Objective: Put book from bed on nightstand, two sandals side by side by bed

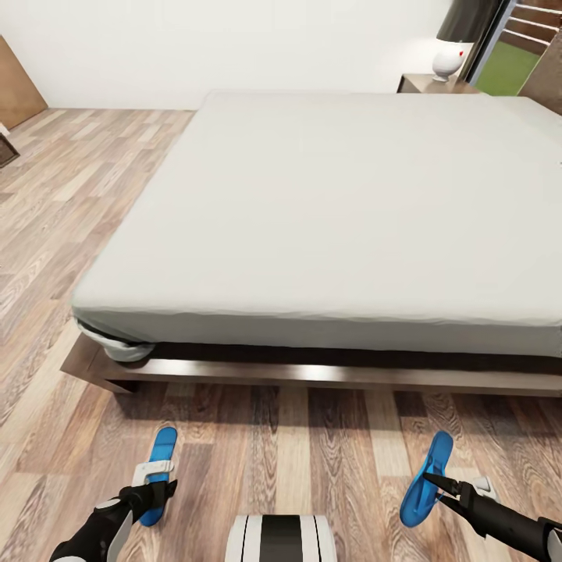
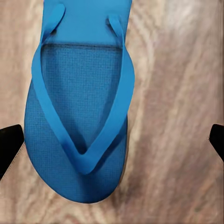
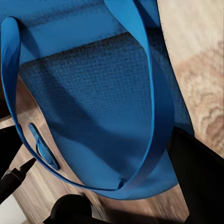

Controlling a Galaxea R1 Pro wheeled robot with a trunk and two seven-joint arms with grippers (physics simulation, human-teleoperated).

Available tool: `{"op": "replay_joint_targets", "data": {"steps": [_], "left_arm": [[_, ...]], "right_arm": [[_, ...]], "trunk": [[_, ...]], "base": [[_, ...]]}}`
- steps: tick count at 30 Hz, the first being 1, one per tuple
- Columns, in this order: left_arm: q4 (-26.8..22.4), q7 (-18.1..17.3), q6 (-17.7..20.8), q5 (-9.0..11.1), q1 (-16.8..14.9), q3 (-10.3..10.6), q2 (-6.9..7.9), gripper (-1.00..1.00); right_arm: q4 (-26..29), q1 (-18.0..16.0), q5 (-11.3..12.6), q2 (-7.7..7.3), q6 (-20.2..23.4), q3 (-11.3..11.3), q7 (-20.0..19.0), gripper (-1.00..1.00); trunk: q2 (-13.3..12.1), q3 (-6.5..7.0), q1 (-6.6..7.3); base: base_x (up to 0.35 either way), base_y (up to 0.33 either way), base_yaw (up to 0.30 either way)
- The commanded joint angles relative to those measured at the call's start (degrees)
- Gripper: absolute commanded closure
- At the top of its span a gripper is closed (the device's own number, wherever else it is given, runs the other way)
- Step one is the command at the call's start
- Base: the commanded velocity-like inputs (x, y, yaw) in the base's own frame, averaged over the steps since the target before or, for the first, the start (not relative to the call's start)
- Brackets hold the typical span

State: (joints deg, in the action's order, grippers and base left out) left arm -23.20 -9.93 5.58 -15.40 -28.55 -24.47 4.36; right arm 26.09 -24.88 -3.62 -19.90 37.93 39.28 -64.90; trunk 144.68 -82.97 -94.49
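The left tool [image 1: 156, 490] hovers wide open over the left sandal [image 1: 160, 460] lying flat on the floor [image 1: 297, 445]. At three o'clock from it, the right tool [image 1: 437, 485] grips the tilted right sandal [image 1: 428, 480] near the bed [image 1: 351, 211].

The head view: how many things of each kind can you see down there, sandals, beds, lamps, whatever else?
Blue sandals: 2
Bed: 1
Nightstand: 1
Lamp: 1
Robot grippers: 2, left gripper, right gripper
Total: 7

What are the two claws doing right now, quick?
Left gripper: open, poised over the left sandal on the floor, not gripping it.
Right gripper: closed on the right sandal, which is tilted up on edge.
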Motion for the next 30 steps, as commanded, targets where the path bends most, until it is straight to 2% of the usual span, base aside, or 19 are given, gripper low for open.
{"op": "replay_joint_targets", "data": {"steps": [1, 11, 12, 14, 16, 17, 19, 21, 22, 24, 27, 28, 30], "left_arm": [[-0.11, -0.48, 0.3, -0.51, -0.02, -0.49, -0.05, -1.0], [-0.22, -0.64, 0.28, -0.49, -0.02, -0.52, 0.0, -1.0], [-0.25, -0.93, 0.37, -0.44, -0.02, -0.59, 0.19, -1.0], [-0.4, -3.86, 0.57, -0.27, -0.02, -0.8, 2.34, -1.0], [-0.71, -8.68, 0.72, -0.09, -0.02, -0.87, 4.8, -1.0], [-0.84, -13.13, 0.85, 0.39, -0.02, -1.18, 7.15, -1.0], [-0.92, -20.12, 0.95, 2.07, -0.02, -2.25, 9.98, -1.0], [-0.93, -27.63, 0.98, 3.93, -0.02, -3.18, 11.91, -1.0], [-0.91, -29.47, 0.99, 4.24, -0.02, -3.32, 12.21, -1.0], [-0.67, -37.9, 0.99, 5.06, -0.02, -3.69, 13.05, -1.0], [0.79, -46.29, 0.89, 5.38, -0.02, -3.81, 14.37, -1.0], [2.27, -48.7, 0.82, 5.43, -0.02, -3.82, 14.99, -1.0], [3.05, -49.76, 0.78, 5.45, -0.02, -3.82, 15.24, -1.0]], "right_arm": [[0.01, -0.05, -0.42, 0.04, 0.46, 0.37, -0.31, 1.0], [0.01, -0.04, -0.42, 0.1, 0.41, 0.33, -0.31, 1.0], [0.01, -0.02, -0.46, 0.11, 0.4, 0.31, -0.31, 1.0], [0.01, -0.04, -0.49, 0.12, 0.39, 0.28, -0.31, 1.0], [0.01, -0.05, -0.5, 0.12, 0.39, 0.28, -0.31, 1.0], [0.01, -0.05, -0.51, 0.12, 0.39, 0.27, -0.31, 1.0], [-0.03, -0.05, -0.59, 0.12, 0.37, 0.27, -0.31, 1.0], [-0.06, -0.05, -0.68, 0.12, 0.3, 0.22, -0.27, 1.0], [-0.06, -0.03, -0.7, 0.12, 0.24, 0.21, -0.26, 1.0], [-0.14, -0.02, -0.78, 0.12, -0.06, 0.18, -0.13, 1.0], [-0.73, 0.0, -0.9, 0.09, -0.8, 0.03, 0.45, 1.0], [-0.87, 0.02, -1.78, 0.1, -2.04, -0.09, 1.11, 1.0], [-0.92, 0.01, -4.65, 0.21, -3.61, -0.13, 2.56, 1.0]], "trunk": [[0.0, 0.19, 0.03], [-0.13, 2.41, 0.29], [-0.15, 2.63, 0.32], [-0.17, 3.07, 0.37], [-0.2, 3.52, 0.42], [-0.21, 3.74, 0.45], [-0.21, 3.74, 0.45], [-0.21, 3.74, 0.45], [-0.21, 3.74, 0.45], [-0.21, 3.74, 0.45], [-0.21, 3.74, 0.45], [-0.21, 3.74, 0.45], [-0.21, 3.74, 0.45]], "base": [[0.0, 0.0, 0.0], [0.0, 0.0, 0.0], [0.0, 0.0, 0.0], [0.0, 0.0, 0.0], [0.0, 0.0, 0.0], [0.0, 0.0, 0.0], [0.0, 0.0, 0.0], [0.0, 0.0, 0.0], [0.0, 0.0, 0.0], [0.0, 0.0, 0.0], [0.0, 0.0, 0.0], [0.0, 0.0, 0.0], [0.0, 0.0, 0.0]]}}
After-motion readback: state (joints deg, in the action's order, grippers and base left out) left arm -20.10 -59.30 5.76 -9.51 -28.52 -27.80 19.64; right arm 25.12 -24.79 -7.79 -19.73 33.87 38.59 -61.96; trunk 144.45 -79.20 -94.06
